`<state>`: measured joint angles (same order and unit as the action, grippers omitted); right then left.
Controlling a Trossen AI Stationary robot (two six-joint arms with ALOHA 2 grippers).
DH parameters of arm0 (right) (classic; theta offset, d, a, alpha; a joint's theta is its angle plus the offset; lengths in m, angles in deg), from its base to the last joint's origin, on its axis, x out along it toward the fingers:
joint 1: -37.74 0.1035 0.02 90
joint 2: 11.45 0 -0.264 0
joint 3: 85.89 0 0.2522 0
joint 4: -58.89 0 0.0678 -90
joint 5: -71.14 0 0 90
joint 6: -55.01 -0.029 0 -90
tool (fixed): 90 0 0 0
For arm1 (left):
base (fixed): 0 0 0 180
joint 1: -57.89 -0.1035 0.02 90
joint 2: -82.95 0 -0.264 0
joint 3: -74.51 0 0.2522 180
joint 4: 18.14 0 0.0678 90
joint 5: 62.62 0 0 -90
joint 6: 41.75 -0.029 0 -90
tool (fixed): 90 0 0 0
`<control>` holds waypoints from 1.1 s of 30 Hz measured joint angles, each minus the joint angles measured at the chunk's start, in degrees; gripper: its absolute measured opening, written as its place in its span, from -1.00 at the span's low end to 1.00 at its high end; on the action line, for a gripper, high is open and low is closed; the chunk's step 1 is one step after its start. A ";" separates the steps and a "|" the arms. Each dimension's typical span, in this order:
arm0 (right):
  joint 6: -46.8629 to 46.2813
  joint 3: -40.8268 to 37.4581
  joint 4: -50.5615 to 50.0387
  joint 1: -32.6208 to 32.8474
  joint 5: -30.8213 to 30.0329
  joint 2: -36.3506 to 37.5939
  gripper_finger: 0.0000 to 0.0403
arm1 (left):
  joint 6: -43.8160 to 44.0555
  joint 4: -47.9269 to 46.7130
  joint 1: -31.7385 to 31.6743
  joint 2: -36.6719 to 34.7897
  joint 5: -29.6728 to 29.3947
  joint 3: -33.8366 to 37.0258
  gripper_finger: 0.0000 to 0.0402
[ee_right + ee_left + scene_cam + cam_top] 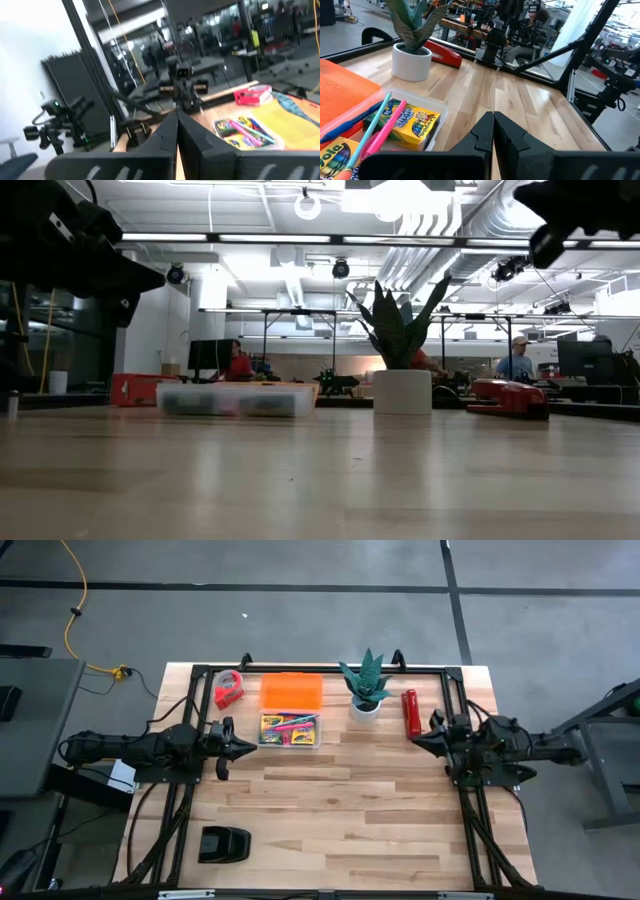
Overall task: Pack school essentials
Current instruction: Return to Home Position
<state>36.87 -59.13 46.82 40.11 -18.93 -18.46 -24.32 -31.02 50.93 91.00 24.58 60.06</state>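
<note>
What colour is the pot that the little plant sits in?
White. The left wrist view shows the pot best.

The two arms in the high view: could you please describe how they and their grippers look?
Both are dark, nearly black, built of chunky jointed segments. The left arm and right arm each end in a gripper that tapers to a point, the left gripper and right gripper alike. Up close, the fingers are matte black angular wedges. Pale slanted stripes show on the grippers.

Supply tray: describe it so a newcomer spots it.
Find the white-potted green plant at the wooden table's far edge. Left of it in the high view lies a flat orange rectangle; the clear plastic tray sits beside it toward the centre, alone holding yellow crayon boxes and coloured pens.
</note>
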 joint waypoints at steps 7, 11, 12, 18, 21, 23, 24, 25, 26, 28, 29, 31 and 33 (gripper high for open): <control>1.22 -4.77 0.10 0.00 -0.08 6.43 -1.00 | -0.02 0.05 0.00 0.02 0.05 0.00 -0.99; 3.61 -6.81 0.45 0.00 -0.12 6.69 -1.00 | -0.02 0.24 0.00 -0.03 0.16 0.00 -0.98; 4.10 -7.59 0.93 0.00 -0.20 6.83 -1.00 | -0.02 0.24 0.00 0.01 0.16 0.00 -0.98; 5.24 -12.36 4.44 0.00 -0.56 6.82 -1.00 | -0.02 0.22 0.00 0.02 0.19 0.00 -0.98; 8.10 -12.42 2.27 0.00 -1.04 6.70 -1.00 | -0.02 0.22 0.00 0.02 0.19 0.00 -0.98; 9.86 -12.42 0.13 0.00 -2.25 6.79 -1.00 | -0.02 0.23 0.00 0.02 0.17 0.00 -0.98; 10.38 -12.42 -0.32 0.00 -3.03 6.77 -1.00 | -0.02 0.22 0.00 0.02 0.19 0.00 -0.98; 10.77 -12.42 -0.28 0.00 -3.15 6.56 -1.00 | -0.02 0.23 0.00 0.02 0.19 0.00 -0.98; 11.23 -12.42 -0.29 -0.01 -3.18 6.30 -1.00 | -0.02 0.23 0.00 0.02 0.19 0.00 -0.98; 12.17 -12.42 -0.34 0.00 -3.16 6.16 -1.00 | -0.02 0.23 0.00 0.02 0.19 0.00 -0.98; 12.18 -12.42 -0.32 0.00 -3.18 6.03 -1.00 | -0.02 0.23 0.00 0.02 0.19 0.00 -0.98; 12.18 -12.42 -0.32 0.00 -3.18 5.92 -1.00 | -0.02 0.21 0.00 0.02 0.19 0.00 -0.98; 12.04 -12.42 -0.34 0.00 -3.18 5.91 -1.00 | -0.02 0.23 0.00 0.02 0.19 0.00 -0.98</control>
<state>48.91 -71.55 46.47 40.11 -22.10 -12.55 -24.34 -30.79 50.93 91.02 24.77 60.06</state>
